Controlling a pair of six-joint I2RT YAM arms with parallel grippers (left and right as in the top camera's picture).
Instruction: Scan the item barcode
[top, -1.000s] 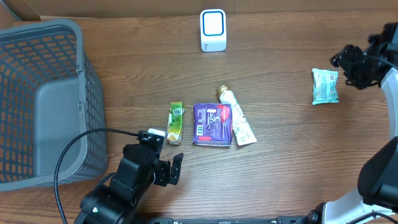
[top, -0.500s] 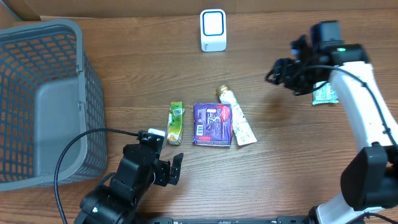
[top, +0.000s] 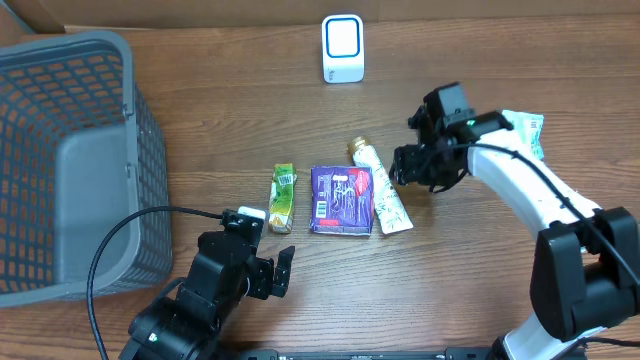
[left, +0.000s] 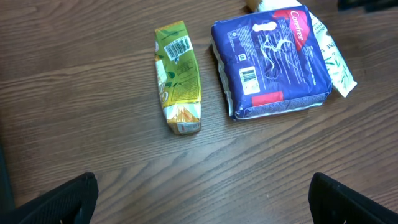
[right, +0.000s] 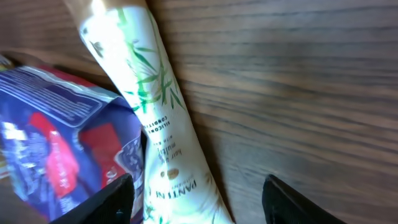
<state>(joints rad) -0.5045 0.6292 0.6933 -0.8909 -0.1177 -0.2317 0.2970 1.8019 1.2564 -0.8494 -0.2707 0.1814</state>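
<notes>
Landmark: the purple pack (top: 341, 199) lying flat at mid-table; every place below is told from it.
Item likely in hand: the white tube (top: 383, 192), touching the pack's right edge, cap end pointing away from the robot. It lies on the table and is not lifted.
Right gripper (top: 408, 168): just right of the pack, low over the tube. In the wrist view its fingers (right: 115, 199) stand well apart with the tube between them, gripping nothing.
Left gripper (top: 272, 270): near side of the pack, apart from it, fingers spread wide and empty.
Scanner (top: 343, 48): on the far side of the pack, well apart, with nothing held before it.
Other items: green carton (top: 283, 197) just left of the pack; teal packet (top: 527, 130) well to its right, partly hidden by the arm.
Basket (top: 150, 180): well to the pack's left.
Done: by my reading, only the approach to the tube.
Left: closing on it, lifting, finding its barcode, which shows in neither wrist view, and presenting it to the scanner.
</notes>
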